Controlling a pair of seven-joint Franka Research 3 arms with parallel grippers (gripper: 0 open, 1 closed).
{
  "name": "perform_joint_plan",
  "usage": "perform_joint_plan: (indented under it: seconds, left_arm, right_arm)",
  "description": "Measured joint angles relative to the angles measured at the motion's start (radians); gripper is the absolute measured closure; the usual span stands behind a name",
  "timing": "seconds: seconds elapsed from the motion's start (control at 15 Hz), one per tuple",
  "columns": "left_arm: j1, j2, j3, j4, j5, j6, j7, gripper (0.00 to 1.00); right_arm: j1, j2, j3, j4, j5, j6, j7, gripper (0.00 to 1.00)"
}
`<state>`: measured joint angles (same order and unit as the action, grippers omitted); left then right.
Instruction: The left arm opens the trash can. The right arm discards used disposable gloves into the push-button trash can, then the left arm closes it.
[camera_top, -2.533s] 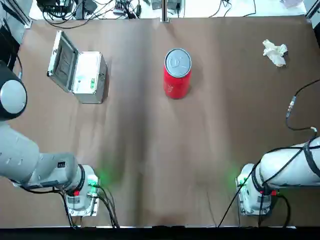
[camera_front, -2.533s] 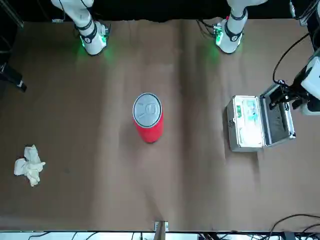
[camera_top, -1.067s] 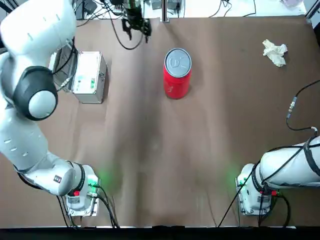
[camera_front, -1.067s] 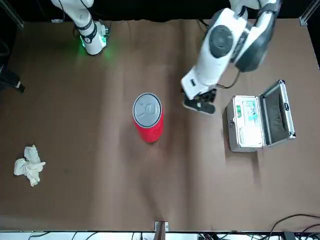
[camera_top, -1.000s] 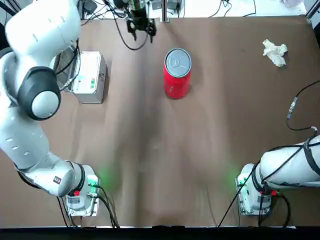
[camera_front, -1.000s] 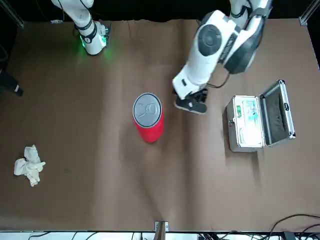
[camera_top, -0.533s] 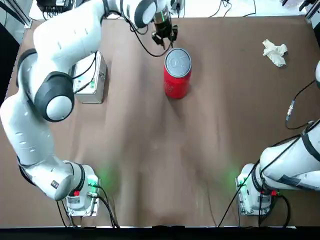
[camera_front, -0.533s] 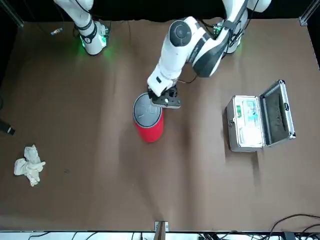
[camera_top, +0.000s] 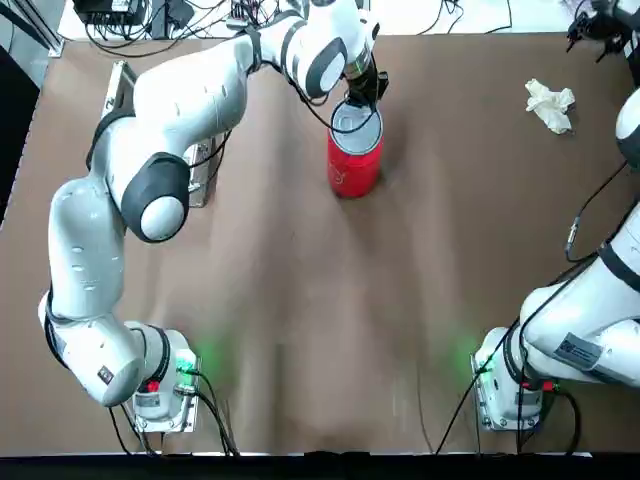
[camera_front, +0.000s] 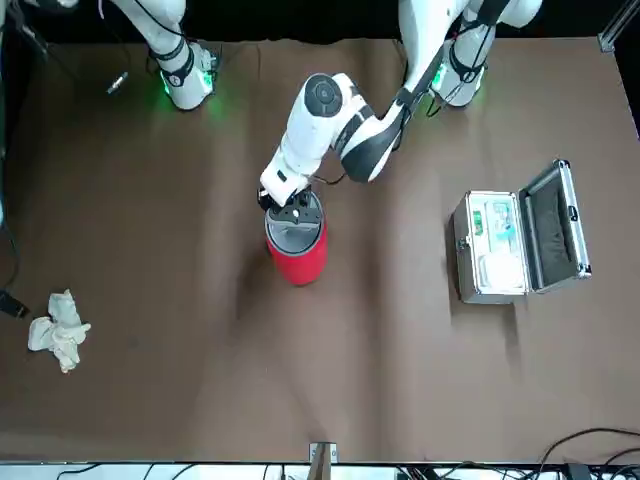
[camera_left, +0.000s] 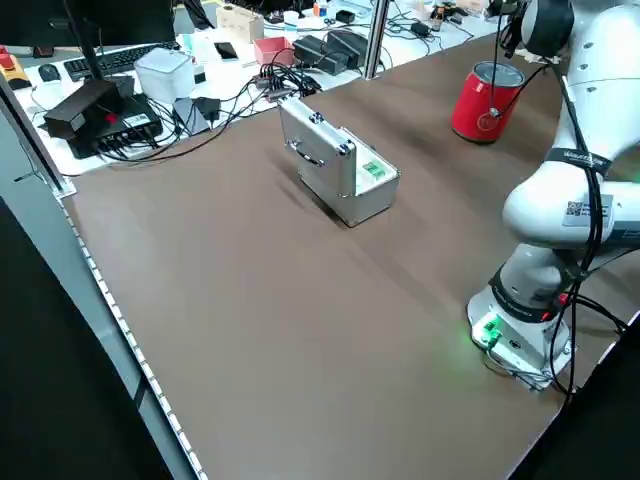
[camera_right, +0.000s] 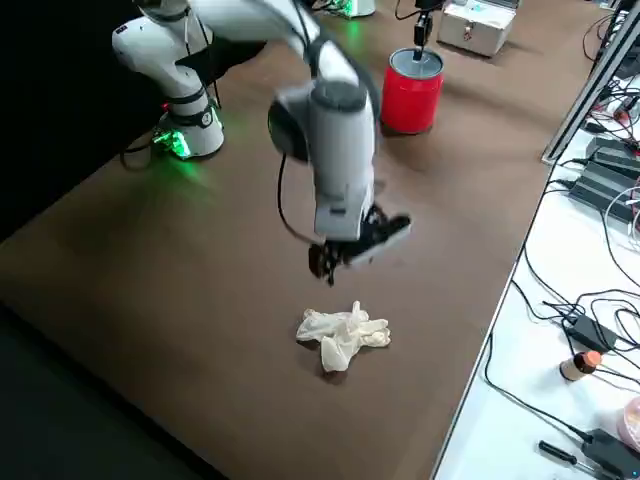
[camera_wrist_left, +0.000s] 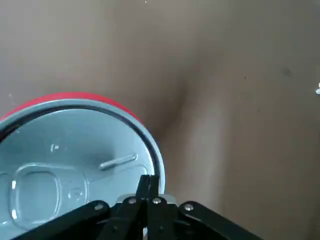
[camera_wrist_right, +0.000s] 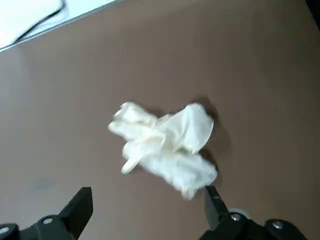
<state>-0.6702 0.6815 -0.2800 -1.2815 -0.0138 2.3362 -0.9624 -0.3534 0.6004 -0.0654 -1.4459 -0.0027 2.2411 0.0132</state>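
brown tabletop (camera_top: 290, 300), left gripper (camera_wrist_left: 148, 177) closed and empty, right gripper (camera_wrist_right: 149, 190) wide open, empty

Over the red trash can (camera_front: 297, 262) we have no clear drop from above: the left gripper (camera_wrist_left: 151, 178), fingers together, occupies the space at its lid (camera_wrist_left: 85, 150), and the left arm (camera_top: 150, 140) spans the counter (camera_top: 300, 330) from its base to there. Beyond that arm, toward the counter's left edge, the open silver case (camera_front: 490, 245) blocks a low pass. Between can and disposable gloves (camera_right: 345, 335) we see bare counter (a wide lane, nothing standing in it). The right gripper (camera_wrist_right: 150, 200), fingers apart, hangs above the counter near the gloves, with open surface all around them.
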Motion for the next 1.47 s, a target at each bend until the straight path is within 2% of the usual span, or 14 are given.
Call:
perform_joint_plan:
  seconds: [0.2,0.53,0.73,1.13,1.4,1.47]
  left_arm:
    - [-0.007,0.01,0.009,0.002,0.0,0.0,0.0,0.99]
    - [-0.101,0.027,0.119,0.006,0.0,0.004,-0.001,0.99]
    - [-0.12,0.029,0.14,0.012,0.0,0.004,-0.002,0.99]
    - [-0.161,0.035,0.182,0.02,0.0,0.005,-0.011,0.99]
    - [-0.15,0.021,0.182,0.037,0.0,-0.016,-0.031,0.99]
    - [-0.144,0.009,0.182,0.044,0.0,-0.032,-0.042,0.99]
  right_arm:
    - [-0.025,0.128,0.0,0.033,-0.015,0.123,0.0,0.01]
    - [-0.03,0.282,-0.004,0.148,-0.026,0.14,0.0,0.01]
    - [-0.03,0.329,-0.006,0.173,-0.038,0.136,0.0,0.01]
    - [-0.014,0.361,-0.005,0.173,-0.04,0.136,0.008,0.01]
    - [-0.014,0.373,-0.006,0.177,-0.04,0.152,0.013,0.06]
    - [-0.014,0.374,-0.006,0.178,-0.04,0.152,0.015,0.13]
